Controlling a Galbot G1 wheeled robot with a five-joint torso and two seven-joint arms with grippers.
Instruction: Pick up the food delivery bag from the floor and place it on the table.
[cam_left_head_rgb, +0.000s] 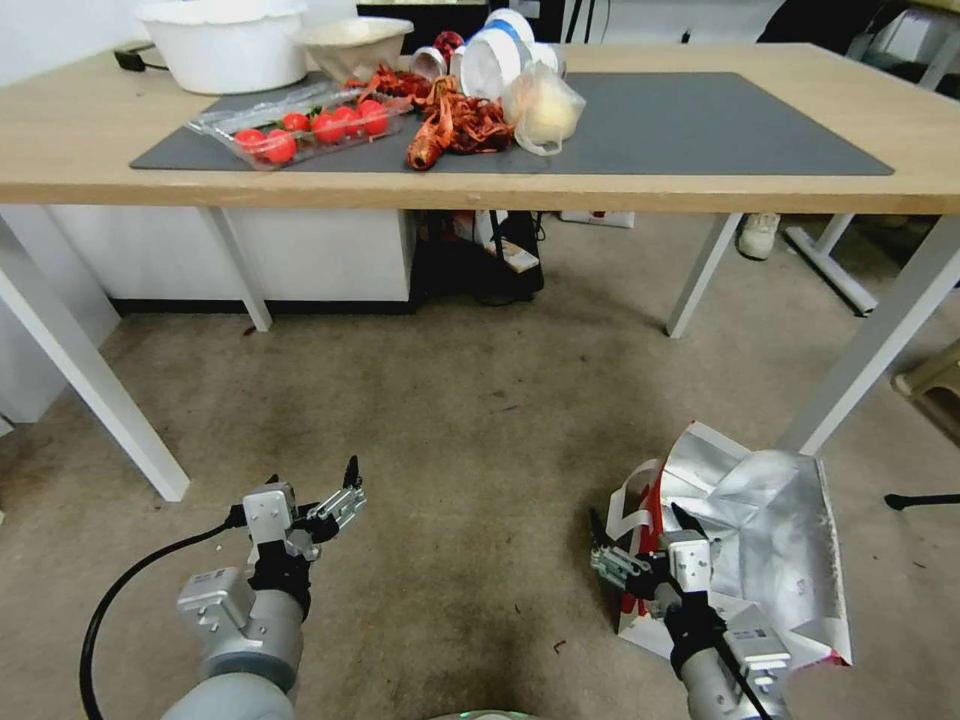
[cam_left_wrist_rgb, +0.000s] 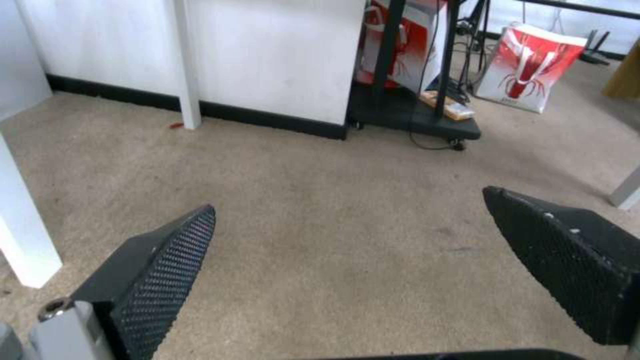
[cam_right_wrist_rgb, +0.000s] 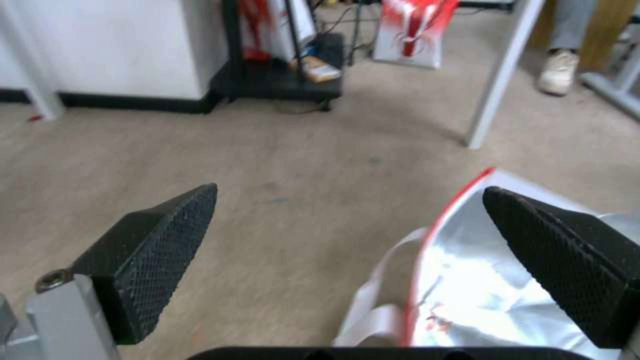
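Bag (cam_left_head_rgb: 760, 540) on the floor (cam_left_head_rgb: 450, 420), mouth open with foil showing, just in front of the table (cam_left_head_rgb: 500, 185) leg. Right gripper (cam_left_head_rgb: 640, 530) spread wide over its handle edge, no grasp. Left gripper (cam_left_head_rgb: 310, 490) open, idle. Pickup and placement both remain

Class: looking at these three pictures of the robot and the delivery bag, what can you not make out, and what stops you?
- Food delivery bag, head view: its near left part is hidden behind the right gripper.
- Same bag, right wrist view: cut off by the picture's edge.
- Table, head view: left and right ends cut off at the sides.
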